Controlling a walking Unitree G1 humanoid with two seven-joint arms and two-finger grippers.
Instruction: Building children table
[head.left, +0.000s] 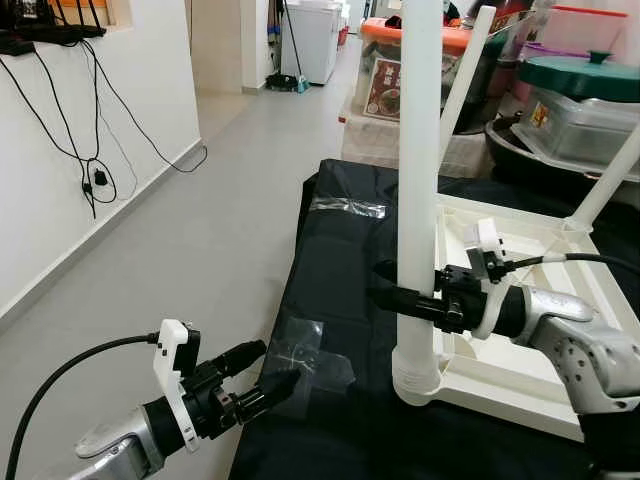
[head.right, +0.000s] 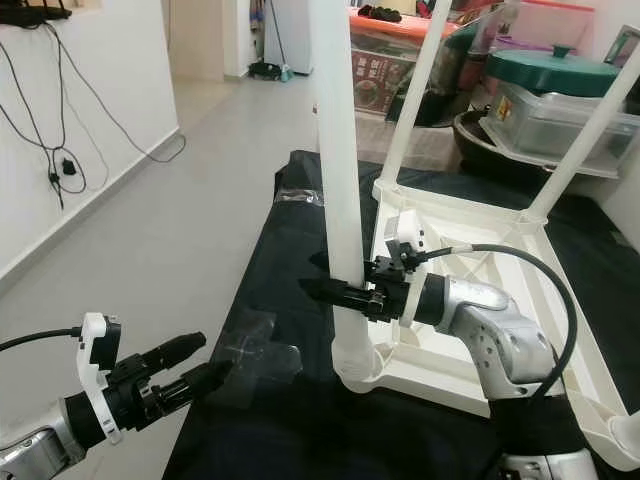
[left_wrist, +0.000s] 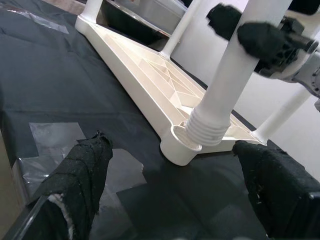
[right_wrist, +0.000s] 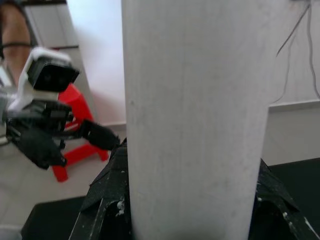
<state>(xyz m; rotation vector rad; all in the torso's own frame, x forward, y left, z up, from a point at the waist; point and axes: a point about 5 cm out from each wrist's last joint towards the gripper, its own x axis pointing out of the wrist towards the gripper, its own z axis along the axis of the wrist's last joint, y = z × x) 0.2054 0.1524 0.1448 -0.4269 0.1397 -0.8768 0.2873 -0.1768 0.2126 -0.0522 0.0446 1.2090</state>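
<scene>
Left eye view: right pincer (head.left: 392, 285) clenched around the near leg (head.left: 417, 180), fingers wrapped on the shaft a little above its ribbed foot. Just below that grip, ribbed end held over the edge of the corner socket (left_wrist: 181, 145) of the upturned tabletop (head.left: 520, 375), apparently not yet seated, ribs exposed above the socket rim. Leg close to upright, perhaps leaning slightly. Beyond the right pincer, two more legs (head.left: 465, 70) rising from far corners of the same white tabletop, all resting on the black-covered worktop (head.left: 340, 250).

Left pincer (head.left: 262, 373) released, fingers (left_wrist: 82, 170) spread wide, hovering low over the worktop edge beside taped patches (head.left: 300, 350), facing the socket from a short way off, touching nothing.

Step in hand, by the look of it: seating this leg in its socket. To do it well: keep the shaft square to the socket, no tilt, so the ribs enter evenly. Press straight down along the leg's own axis, or twist if threaded; cannot tell which from here. Grip set low, good for control, poor for leverage. Bracing the tabletop rim near the socket with the free left pincer advisable, as the light plastic will likely slide on the black cloth under a push. Firm clench needed too: smooth shaft, likely to slip.
</scene>
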